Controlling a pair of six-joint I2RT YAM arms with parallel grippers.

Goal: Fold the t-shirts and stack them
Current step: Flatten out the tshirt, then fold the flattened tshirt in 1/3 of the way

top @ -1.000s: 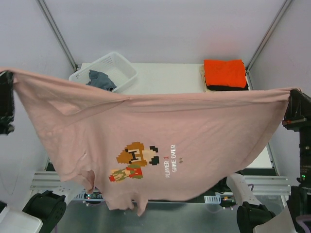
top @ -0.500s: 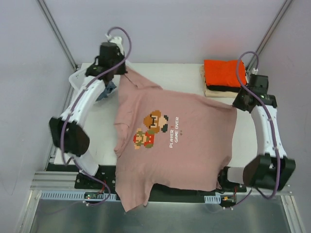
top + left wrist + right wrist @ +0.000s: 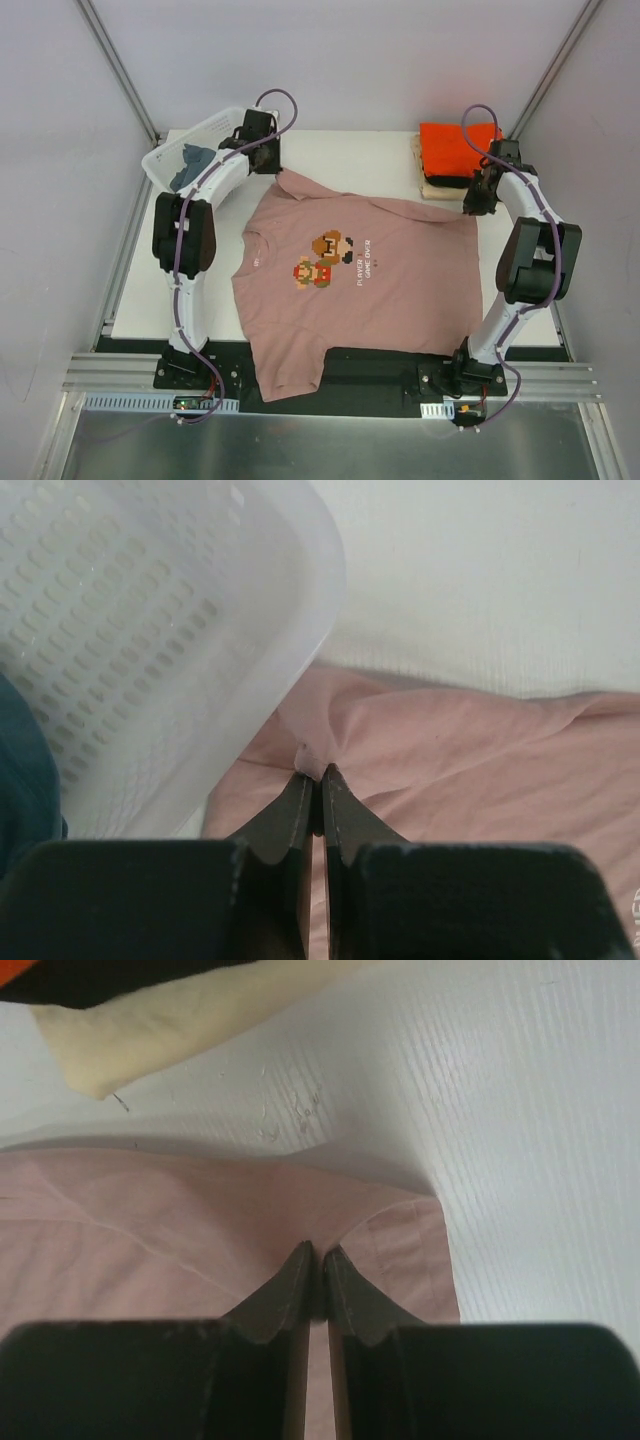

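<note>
There is one dusty-pink cloth t-shirt with a pixel-figure print (image 3: 380, 300) and one flat white bench (image 3: 340, 155). One stack holds three folded shirts: one bright orange t-shirt (image 3: 455, 148), one black t-shirt (image 3: 100, 985) and one cream t-shirt (image 3: 170, 1025), making four t-shirts in all. There is one white perforated plastic basket (image 3: 215, 130), one crumpled dark blue-grey cloth (image 3: 190, 160), and two white jointed robot arms, one left arm (image 3: 215, 178) and one right arm (image 3: 532, 200).

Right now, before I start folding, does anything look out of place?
Yes: the pink t-shirt lies crooked, its near-left part hanging over the near edge of the table, and its far-left corner is bunched up beside the white basket.
</note>
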